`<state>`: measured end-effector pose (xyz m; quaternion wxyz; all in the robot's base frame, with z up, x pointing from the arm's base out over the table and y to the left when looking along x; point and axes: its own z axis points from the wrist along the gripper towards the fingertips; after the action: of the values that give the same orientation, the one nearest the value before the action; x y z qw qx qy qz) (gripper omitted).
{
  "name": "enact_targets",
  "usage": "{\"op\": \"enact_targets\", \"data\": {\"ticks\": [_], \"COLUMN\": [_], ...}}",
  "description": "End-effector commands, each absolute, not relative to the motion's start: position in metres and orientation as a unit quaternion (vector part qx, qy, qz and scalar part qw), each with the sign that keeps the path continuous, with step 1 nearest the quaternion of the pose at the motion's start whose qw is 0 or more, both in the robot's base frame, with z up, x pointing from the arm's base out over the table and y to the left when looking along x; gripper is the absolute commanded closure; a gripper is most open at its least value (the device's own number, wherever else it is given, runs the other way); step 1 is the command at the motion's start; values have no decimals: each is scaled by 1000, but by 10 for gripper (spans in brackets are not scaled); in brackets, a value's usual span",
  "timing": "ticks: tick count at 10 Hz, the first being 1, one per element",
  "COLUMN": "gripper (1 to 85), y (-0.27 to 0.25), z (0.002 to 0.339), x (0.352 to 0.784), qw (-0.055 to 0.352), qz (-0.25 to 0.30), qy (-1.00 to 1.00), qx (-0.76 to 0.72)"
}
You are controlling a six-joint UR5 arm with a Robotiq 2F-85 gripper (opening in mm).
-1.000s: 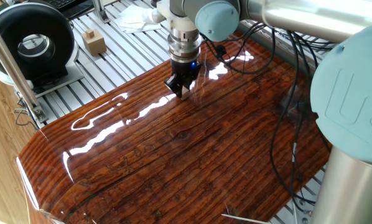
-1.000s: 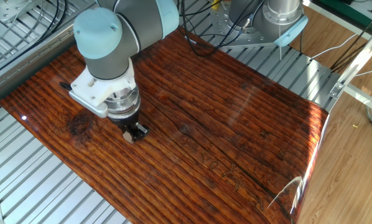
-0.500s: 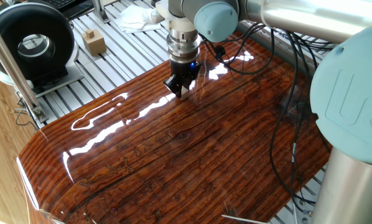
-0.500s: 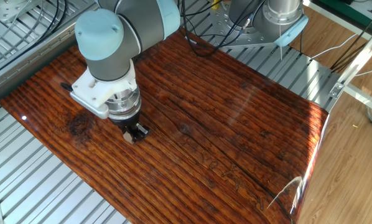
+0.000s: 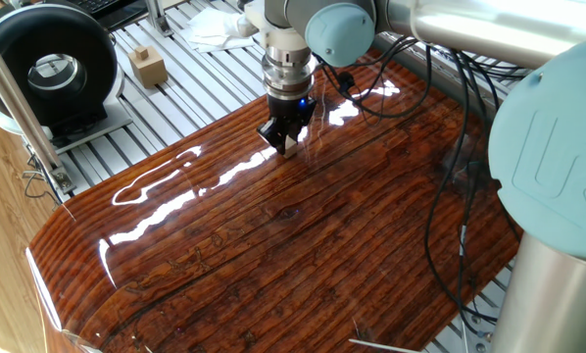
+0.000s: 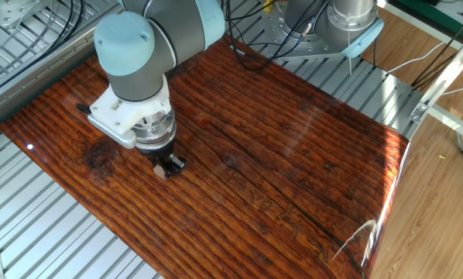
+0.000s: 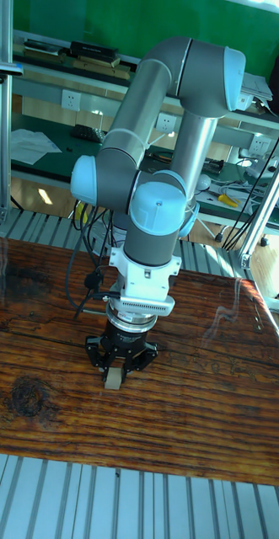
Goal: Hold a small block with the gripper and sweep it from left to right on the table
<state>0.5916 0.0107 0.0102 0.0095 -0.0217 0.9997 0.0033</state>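
Pinched between the two black fingers of the gripper [image 7: 114, 369], the small block [image 7: 111, 378] pokes out below the fingertips as a pale beige cube, its bottom face down on the table [image 7: 206, 396]. The claw is closed narrowly on it, only the cube's width between the fingers, and points straight down from the silver wrist. In one fixed view the gripper [image 5: 285, 140] works close to the table's [image 5: 273, 245] far edge, the block [image 5: 289, 147] a pale sliver at the fingertips under the wrist's blue light. In the other fixed view the gripper [image 6: 168, 165] shows below the arm's grey and light-blue joint, and the block [image 6: 161, 172] is plainly visible against the table [image 6: 278, 155]. Beyond the board, on the ribbed aluminium frame [image 5: 200, 74], a larger tan wooden block [image 5: 148, 66] stands well apart.
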Motion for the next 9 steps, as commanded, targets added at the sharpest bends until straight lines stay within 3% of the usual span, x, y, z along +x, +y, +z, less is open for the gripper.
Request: {"op": "enact_targets", "data": {"ticks": [1, 9], "gripper": [847, 847], "y": [13, 18], "z": [11, 10], "x": [593, 593], "qw": [11, 11], "qz": [9, 8], "qy": [1000, 1000], "qx": [-16, -11]}}
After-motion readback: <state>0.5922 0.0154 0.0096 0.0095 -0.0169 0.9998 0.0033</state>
